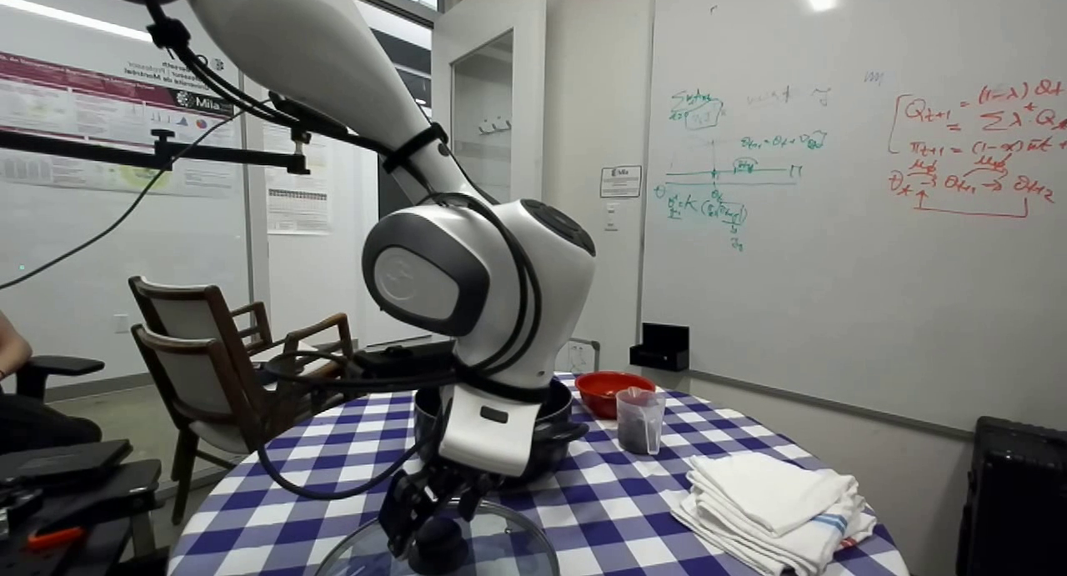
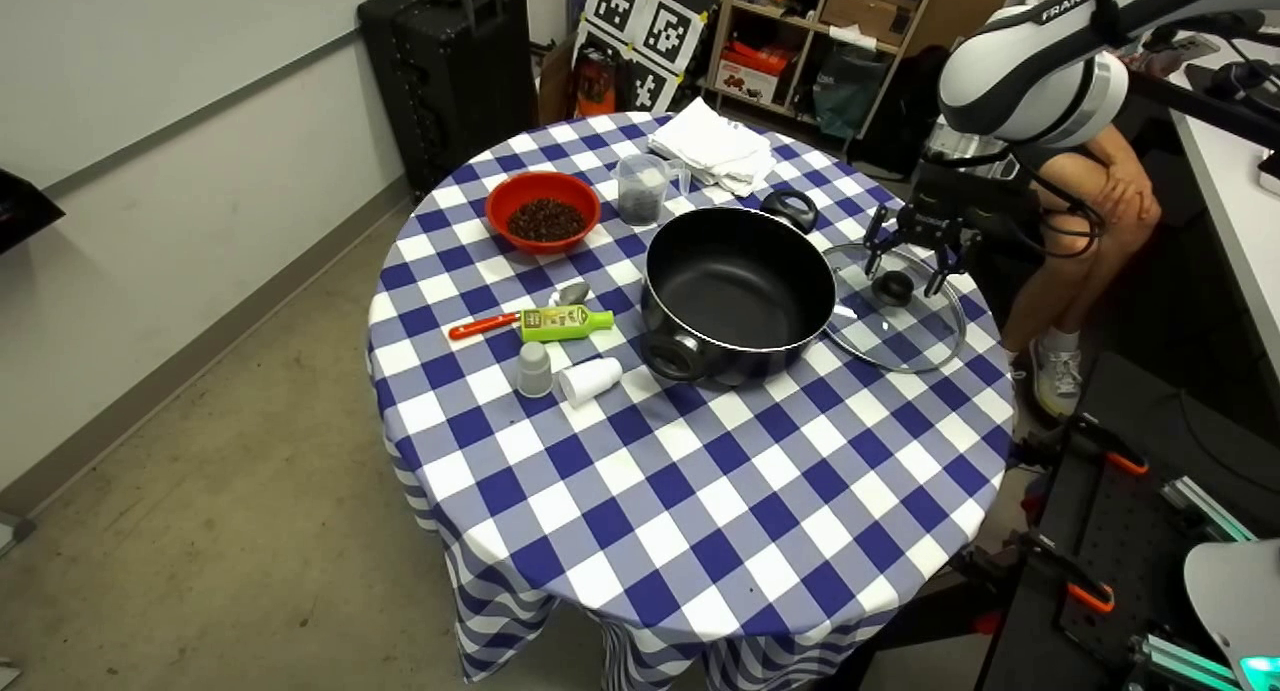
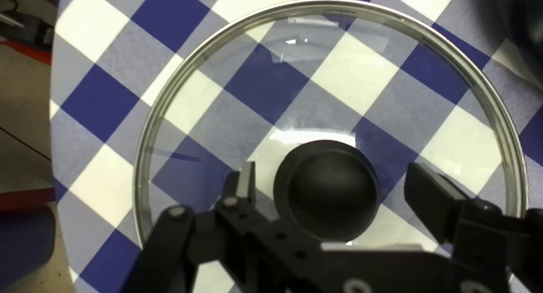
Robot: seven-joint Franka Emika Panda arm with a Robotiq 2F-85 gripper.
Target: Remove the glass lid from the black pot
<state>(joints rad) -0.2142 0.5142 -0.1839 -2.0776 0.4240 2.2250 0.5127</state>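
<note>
The glass lid (image 1: 513, 547) lies knob up on the checkered cloth beside the black pot (image 1: 546, 459). The lid also shows in an exterior view (image 2: 915, 336) and in the wrist view (image 3: 356, 72). The pot stands uncovered, and its inside looks empty in an exterior view (image 2: 735, 291). Part of its dark side shows in the wrist view (image 3: 528, 26). My gripper (image 2: 903, 279) is open over the lid. In the wrist view, its fingers (image 3: 331, 176) are on both sides of the dark knob (image 3: 333, 191), with a gap on each side.
A red bowl (image 2: 543, 211) of dark bits, a clear measuring cup (image 2: 641, 189) and folded white towels (image 2: 712, 149) stand on the table. A green bottle (image 2: 560, 322), a grey cup (image 2: 534, 369) and a white cup (image 2: 590, 380) are near the pot. The table edge is near the lid.
</note>
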